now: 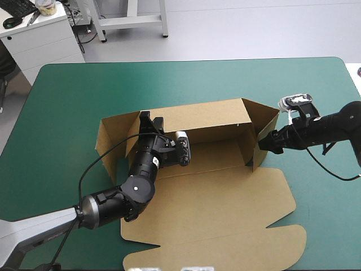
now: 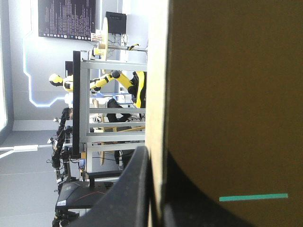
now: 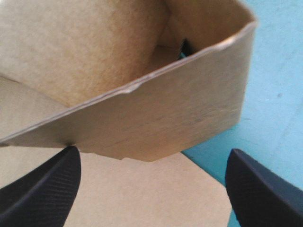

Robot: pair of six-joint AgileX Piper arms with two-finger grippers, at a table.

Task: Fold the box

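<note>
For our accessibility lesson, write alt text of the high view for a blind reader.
A half-formed brown box lies on a teal-green table, rear and end walls raised, lid flat in front. The left gripper holds the rear wall's left end; the right gripper is at the right end wall.

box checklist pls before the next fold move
1. Left end effector shut on the box: ok.
2. Right end effector open, right flap just ahead of it: ok.
3. Right end effector touching that flap: cannot tell.
4. Back wall raised: ok.
5. Flaps tucked in: not ok, left flap and right flap stand outward.
6. Lid flat on the table: ok.
</note>
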